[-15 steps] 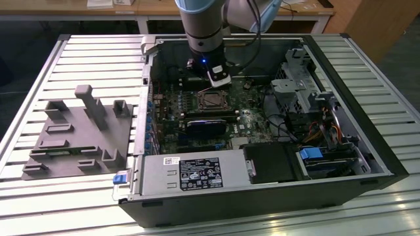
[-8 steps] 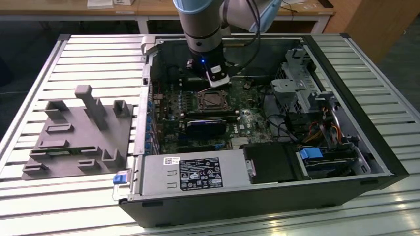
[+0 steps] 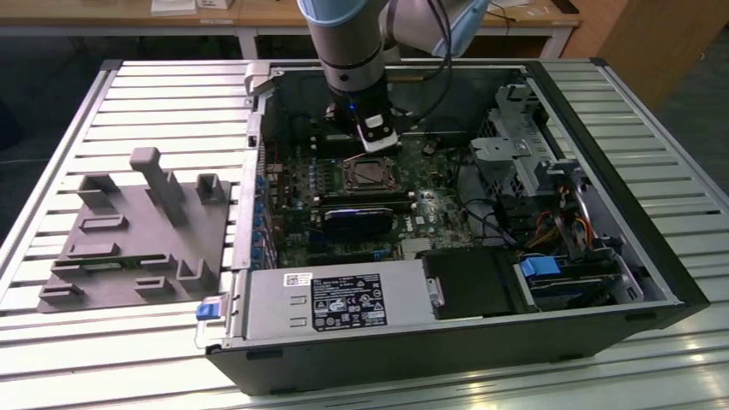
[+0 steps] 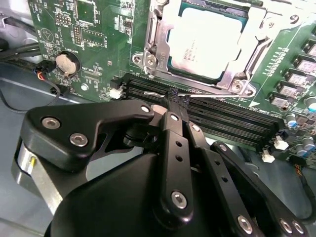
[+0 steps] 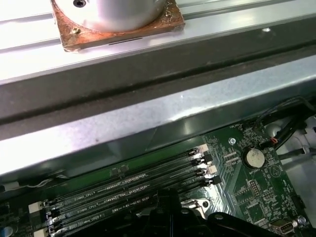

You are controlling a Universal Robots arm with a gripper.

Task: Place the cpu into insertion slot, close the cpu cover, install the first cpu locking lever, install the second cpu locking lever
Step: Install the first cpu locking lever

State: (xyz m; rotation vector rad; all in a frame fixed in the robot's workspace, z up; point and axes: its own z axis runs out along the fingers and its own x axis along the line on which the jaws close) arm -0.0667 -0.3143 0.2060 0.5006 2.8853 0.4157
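In the second wrist view the cpu (image 4: 205, 42), a pale square chip, lies in the insertion slot (image 4: 148, 29). The silvery cpu cover (image 4: 236, 74) is folded down around its edges. A thin silvery locking lever (image 4: 210, 95) runs along the socket's edge beside the black memory slots. My gripper (image 4: 175, 101) is shut with its black fingertips (image 4: 178, 104) pinched on that lever. In the exterior view the gripper (image 3: 371, 143) hangs just behind the insertion slot (image 3: 367, 173) inside the open computer case.
Long black memory slots (image 4: 222, 121) lie right beside the fingertips. A coin battery (image 4: 66, 62) and cables sit nearby on the green board. The case wall (image 5: 148, 123) stands close. A power supply (image 3: 330, 299) and drive cage (image 3: 518, 149) crowd the case; a grey fixture (image 3: 142, 231) lies outside.
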